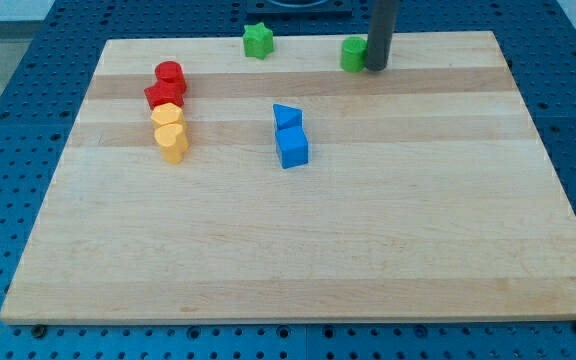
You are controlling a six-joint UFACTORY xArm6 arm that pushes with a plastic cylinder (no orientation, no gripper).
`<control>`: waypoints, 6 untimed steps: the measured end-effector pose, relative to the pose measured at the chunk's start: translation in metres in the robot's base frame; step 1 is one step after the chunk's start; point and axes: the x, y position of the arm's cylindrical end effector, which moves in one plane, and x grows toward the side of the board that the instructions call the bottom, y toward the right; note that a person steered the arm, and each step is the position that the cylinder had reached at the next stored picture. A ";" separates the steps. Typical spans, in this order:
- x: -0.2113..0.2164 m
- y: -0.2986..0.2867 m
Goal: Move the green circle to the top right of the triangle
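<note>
The green circle [353, 54] is a short green cylinder near the board's top edge, right of centre. My tip [376, 68] is right against its right side, touching or nearly touching it. The blue triangle [286, 117] stands near the middle of the board, below and to the left of the green circle. A blue cube [293, 147] sits directly below the triangle, touching it.
A green star [258, 41] lies at the top edge, left of the circle. At the view's left stand a red cylinder [170, 75], a red block [164, 95], a yellow block [166, 116] and a yellow heart [172, 141] in a tight column on the wooden board [368, 240].
</note>
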 end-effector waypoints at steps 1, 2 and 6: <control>-0.002 0.040; -0.039 0.041; 0.037 -0.101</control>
